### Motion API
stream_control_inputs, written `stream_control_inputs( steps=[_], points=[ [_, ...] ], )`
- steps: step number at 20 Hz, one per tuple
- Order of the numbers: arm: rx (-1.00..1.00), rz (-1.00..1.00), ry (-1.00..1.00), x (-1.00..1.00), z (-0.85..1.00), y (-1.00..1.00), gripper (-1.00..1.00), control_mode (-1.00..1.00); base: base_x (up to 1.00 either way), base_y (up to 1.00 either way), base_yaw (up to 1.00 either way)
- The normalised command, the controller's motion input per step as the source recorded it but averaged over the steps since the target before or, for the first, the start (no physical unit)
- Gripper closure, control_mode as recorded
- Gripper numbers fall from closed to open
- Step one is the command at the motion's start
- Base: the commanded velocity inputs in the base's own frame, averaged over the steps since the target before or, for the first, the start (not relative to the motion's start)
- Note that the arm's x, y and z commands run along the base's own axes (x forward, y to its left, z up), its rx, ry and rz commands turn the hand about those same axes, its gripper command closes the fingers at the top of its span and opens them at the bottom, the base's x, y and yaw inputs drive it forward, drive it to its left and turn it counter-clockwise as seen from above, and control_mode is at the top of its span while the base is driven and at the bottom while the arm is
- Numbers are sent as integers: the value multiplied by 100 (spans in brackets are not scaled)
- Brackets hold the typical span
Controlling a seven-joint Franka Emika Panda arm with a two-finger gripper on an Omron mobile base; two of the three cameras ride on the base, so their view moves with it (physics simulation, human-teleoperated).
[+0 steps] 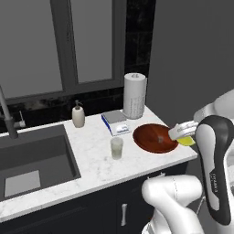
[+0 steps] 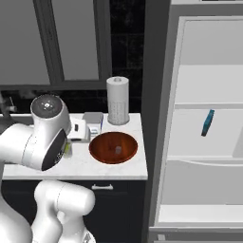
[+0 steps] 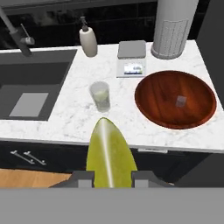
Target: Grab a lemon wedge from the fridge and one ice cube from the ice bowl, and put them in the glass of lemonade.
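One lemon wedge (image 3: 109, 153) sits clamped in the hand (image 3: 112, 178), short of the glass of lemonade (image 3: 100, 96).

Open counter (image 3: 70, 118) around glass of lemonade (image 3: 100, 96)

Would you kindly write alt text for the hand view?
The claw is shut on a lemon wedge above the counter's front edge. Beyond stand the glass of lemonade and, to its right, the ice bowl holding one ice cube.
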Motion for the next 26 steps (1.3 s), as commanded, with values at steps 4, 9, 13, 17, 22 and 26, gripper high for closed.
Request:
stream_control_inputs(
  steps=[4, 9, 13, 17, 22, 26],
  points=[
    [-1, 1, 3, 1, 0, 14, 100, -100, 0, 28, 0],
    [-7, 9, 14, 48, 0, 62, 100, -100, 0, 0, 0],
    [-8, 1, 16, 67, 0, 36, 100, -100, 0, 0, 0],
    [-6, 0, 6, 91, -44, 23, 100, -100, 0, 0, 0],
    [-6, 0, 17, 100, -100, 41, 100, -100, 0, 0, 0],
    [-5, 0, 11, 80, -54, 31, 100, -100, 0, 0, 0]
  ],
)
